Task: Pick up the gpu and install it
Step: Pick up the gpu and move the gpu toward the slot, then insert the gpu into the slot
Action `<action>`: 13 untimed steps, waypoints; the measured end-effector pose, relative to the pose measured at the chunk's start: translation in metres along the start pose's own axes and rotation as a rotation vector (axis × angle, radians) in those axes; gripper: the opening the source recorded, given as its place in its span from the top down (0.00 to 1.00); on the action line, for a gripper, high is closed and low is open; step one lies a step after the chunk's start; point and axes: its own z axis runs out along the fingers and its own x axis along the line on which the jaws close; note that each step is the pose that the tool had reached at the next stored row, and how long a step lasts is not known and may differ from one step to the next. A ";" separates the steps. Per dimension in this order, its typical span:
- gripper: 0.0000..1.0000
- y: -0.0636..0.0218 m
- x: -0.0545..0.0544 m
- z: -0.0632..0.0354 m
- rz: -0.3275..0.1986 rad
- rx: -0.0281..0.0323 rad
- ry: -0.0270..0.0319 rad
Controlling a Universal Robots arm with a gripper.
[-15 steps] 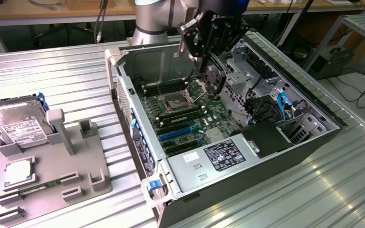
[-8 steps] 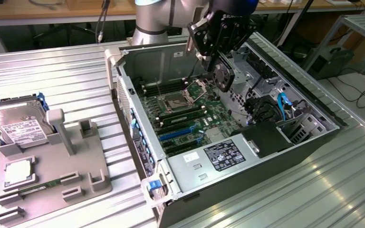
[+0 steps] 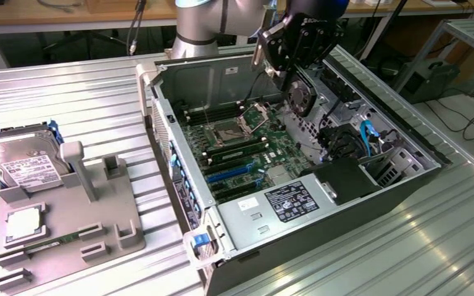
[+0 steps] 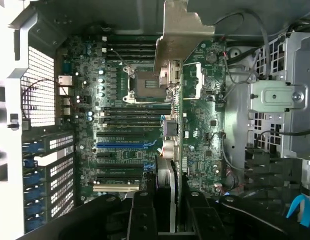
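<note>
The fingers [image 4: 140,216] of the gripper [image 4: 167,212] are clamped on the gpu [image 4: 182,40]. The gpu hangs on its edge, up in the air over the green board [image 4: 205,135] inside the open case [image 3: 320,240]. The case lies on a metal table [image 3: 81,98].

The arm [image 3: 200,24] points downward, jaws clamped on the gpu [image 4: 182,40].

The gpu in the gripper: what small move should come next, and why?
Probably carry it across toward the blue slots before lowering. The gripper holds the gpu above the open case. The blue slots lie further toward the exterior view's left, apparently not beneath the card.
</note>
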 end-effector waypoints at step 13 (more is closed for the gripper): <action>0.72 -0.0001 -0.010 0.0002 0.000 0.0001 0.0000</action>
